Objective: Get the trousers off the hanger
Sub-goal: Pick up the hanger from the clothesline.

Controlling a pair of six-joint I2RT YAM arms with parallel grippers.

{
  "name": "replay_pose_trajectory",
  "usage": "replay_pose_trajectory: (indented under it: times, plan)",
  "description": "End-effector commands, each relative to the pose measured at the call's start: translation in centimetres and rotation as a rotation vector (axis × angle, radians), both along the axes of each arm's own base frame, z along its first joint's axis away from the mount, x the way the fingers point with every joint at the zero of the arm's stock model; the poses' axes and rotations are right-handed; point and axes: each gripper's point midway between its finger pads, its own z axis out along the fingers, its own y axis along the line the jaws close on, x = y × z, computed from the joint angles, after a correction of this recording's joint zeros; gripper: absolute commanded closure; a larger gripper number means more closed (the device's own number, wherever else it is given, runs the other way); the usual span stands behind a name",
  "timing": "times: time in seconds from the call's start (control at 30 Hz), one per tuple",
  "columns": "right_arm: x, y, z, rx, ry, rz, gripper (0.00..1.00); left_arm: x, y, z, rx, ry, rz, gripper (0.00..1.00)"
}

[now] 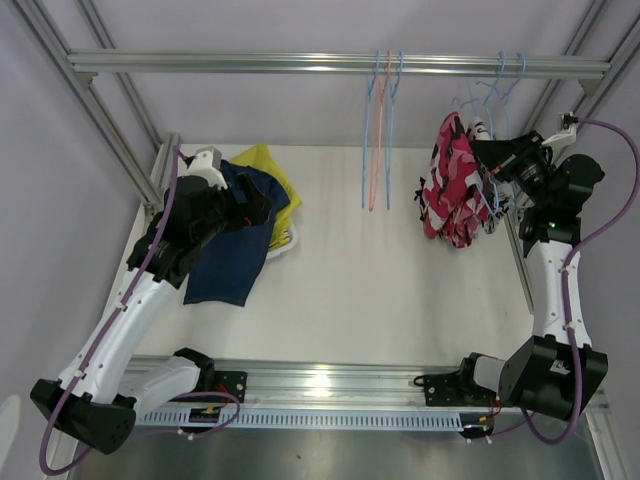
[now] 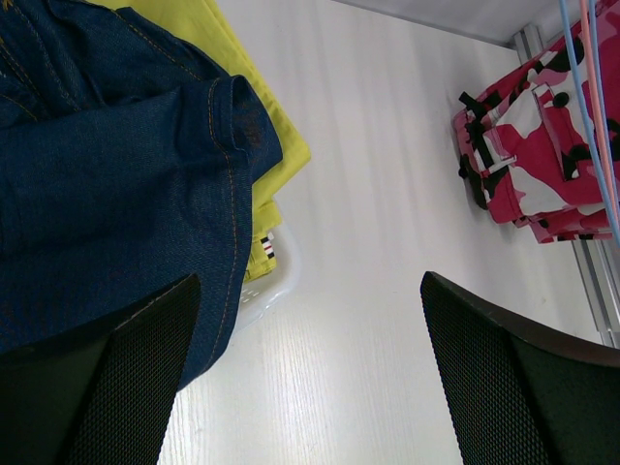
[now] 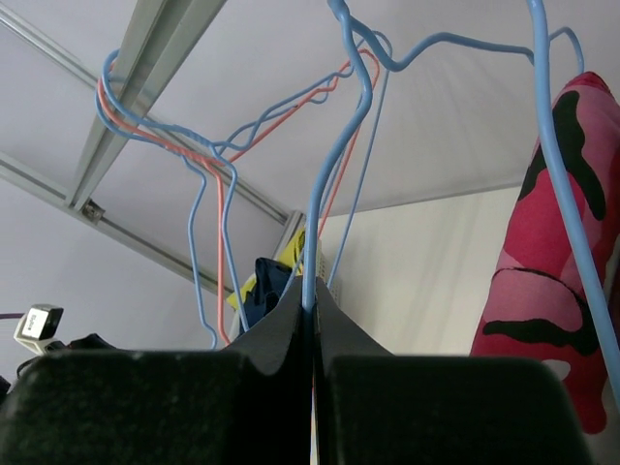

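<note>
The white table (image 1: 380, 300) takes up most of the room, with a metal rail (image 1: 300, 63) running across its far side; three empty wire hangers (image 1: 378, 150) dangle from the rail near the middle; further right a cluster of blue hangers hangs there too, and the pink-red trousers (image 1: 450, 185) droop from that cluster, their long axis running down from the rail towards the table; the navy trousers (image 1: 235, 250) lie in a heap at the left of the table, spread over the yellow trousers (image 1: 270, 165), both already off any hanger

The right gripper (image 3: 312, 300) is raised by the rail, its jaws pinched tight on a thin blue hanger wire (image 3: 320, 194) that rises straight out of them towards the rail; whether that wire belongs to the very hanger carrying the pink-red pair I cannot tell; the cloth hangs just beside this gripper, on the side facing the middle of the table; the left gripper (image 2: 310, 281) hovers over the navy heap with its jaws spread wide and nothing between them, well apart from the hanging pair

So the right arm is much the nearer; to my eye the coming move turns on lifting the wire's hook up off the rail
</note>
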Motion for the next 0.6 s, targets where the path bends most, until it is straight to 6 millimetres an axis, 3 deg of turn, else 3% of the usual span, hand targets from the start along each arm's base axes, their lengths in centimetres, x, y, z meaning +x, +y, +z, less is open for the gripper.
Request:
replay_pose_trajectory:
  times: [0.0,0.57]
  plan:
    - [-2.5,0.3,7.1,-0.034,-0.280,-0.022,1.00,0.3,-0.1,0.8,-0.014,-0.029,-0.007,0.00]
    - [-3.3,0.5,11.6,0.022,-0.410,-0.009,1.00,0.1,-0.6,0.8,-0.032,-0.024,-0.032,0.01]
